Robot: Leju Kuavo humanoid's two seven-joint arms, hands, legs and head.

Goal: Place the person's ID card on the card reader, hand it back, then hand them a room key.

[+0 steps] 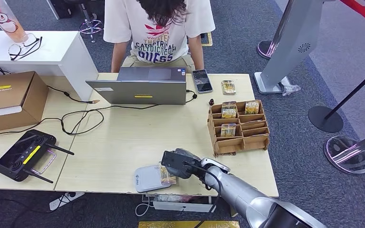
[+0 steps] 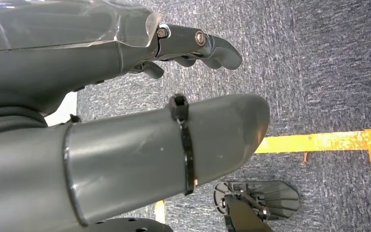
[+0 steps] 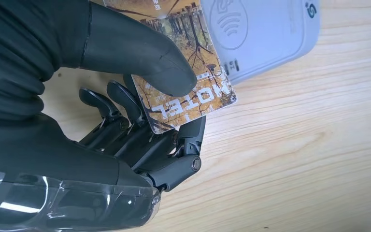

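The card (image 3: 188, 72) looks thin, stiff and glossy, so I'd judge it light and apt to slide between smooth pads; the sensible hold is at one short edge, thumb on the printed face and fingers under it, leaving the rest free to lie flat. That is how the right hand (image 1: 179, 163) has it: in the right wrist view the thumb (image 3: 140, 53) presses down on the card's face while the darker fingers (image 3: 140, 130) curl beneath, a firm pinch. The card's far end overlaps the white card reader (image 1: 150, 178), which sits on the table (image 1: 123, 137) near its front edge, at about 9 o'clock from the hand. I can't tell whether the card lies flat on the reader or rides just above it.

The right arm reaches in low from the 5 o'clock corner, palm turned toward the reader. The left hand (image 2: 125, 96) hangs beside the body over carpet, fingers apart, holding nothing.

The person (image 1: 159, 28) sits across the table at 12 o'clock.
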